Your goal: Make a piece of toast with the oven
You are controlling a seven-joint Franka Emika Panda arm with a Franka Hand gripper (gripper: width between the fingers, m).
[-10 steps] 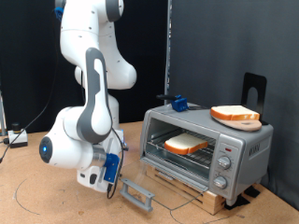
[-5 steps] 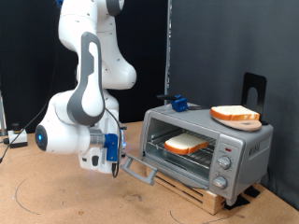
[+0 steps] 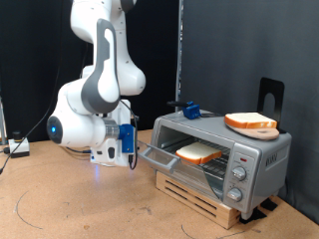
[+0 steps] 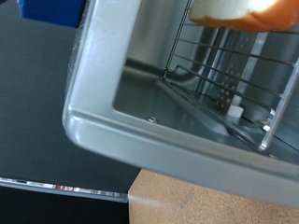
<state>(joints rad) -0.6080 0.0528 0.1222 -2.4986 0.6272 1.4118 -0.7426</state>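
piece of toast (image 3: 200,152) lies flat on wire rack (image 3: 204,162) inside oven (image 3: 219,159), door (image 3: 153,155) part raised. gripper (image 3: 130,151) at door's free edge; fingers hidden, grip cannot be told. toast likely light, soft, crumbly: take by crust edges. door stiff, hinged, handle best hold. oven sits on wooden pallet (image 3: 204,202) near tabletop's right edge; brown tabletop (image 3: 80,214), black curtain behind.

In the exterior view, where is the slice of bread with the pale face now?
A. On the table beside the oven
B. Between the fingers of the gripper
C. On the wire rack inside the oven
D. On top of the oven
C: the bread slice lies on the wire rack inside the oven, behind its half-raised door.
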